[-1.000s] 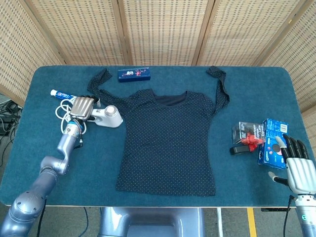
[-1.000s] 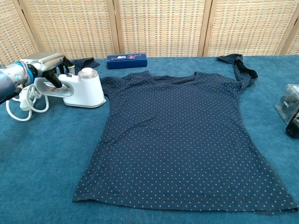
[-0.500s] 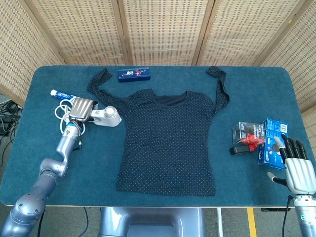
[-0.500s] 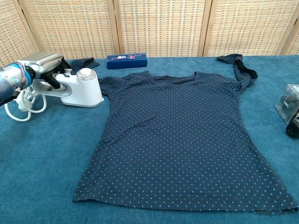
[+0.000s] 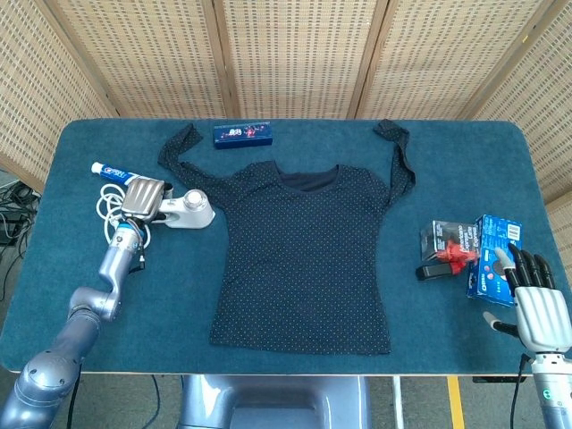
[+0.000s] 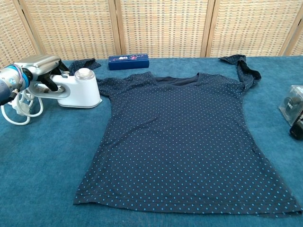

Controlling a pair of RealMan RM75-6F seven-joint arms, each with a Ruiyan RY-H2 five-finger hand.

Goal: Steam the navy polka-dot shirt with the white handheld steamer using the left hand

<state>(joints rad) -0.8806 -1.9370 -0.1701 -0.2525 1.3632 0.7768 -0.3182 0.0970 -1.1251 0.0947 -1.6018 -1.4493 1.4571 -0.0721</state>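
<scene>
The navy polka-dot shirt lies flat in the middle of the blue table, sleeves spread toward the back. The white handheld steamer stands just off the shirt's left shoulder. My left hand grips the steamer's handle, fingers curled around it. The steamer's white cord coils behind the hand. My right hand hovers above the table's front right corner, fingers apart, holding nothing.
A toothpaste tube lies left of the steamer. A dark blue box sits at the back edge. Small boxes and a black item cluster on the right near my right hand.
My left hand has drawn the steamer slightly to the left and back, away from the shirt's shoulder. The right hand has stayed put.
</scene>
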